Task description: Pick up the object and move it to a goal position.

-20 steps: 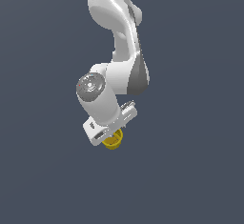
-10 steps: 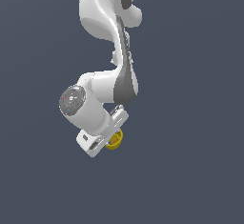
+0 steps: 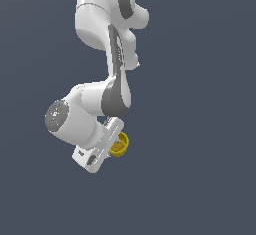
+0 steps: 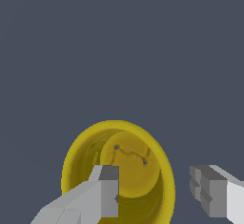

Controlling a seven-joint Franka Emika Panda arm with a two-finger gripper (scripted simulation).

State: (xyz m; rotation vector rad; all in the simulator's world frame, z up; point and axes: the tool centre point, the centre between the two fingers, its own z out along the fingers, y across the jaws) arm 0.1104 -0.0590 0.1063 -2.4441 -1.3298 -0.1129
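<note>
The gripper point(image 4: 159, 194) has its two grey-tipped fingers point(image 4: 108, 192) set wide, one poking inside the yellow cup point(image 4: 136, 170) and the other standing clear outside its rim, so the cup wall sits between them. Whether the pads are actually pressing that wall, I can't quite tell from here. In the exterior view the cup point(image 3: 119, 145) peeks out just beside the white hand, only its left edge hidden behind it. All round is plain dark blue-grey, open on every side. Both views show the cup's hollow mouth facing the camera, with its thin rim.
</note>
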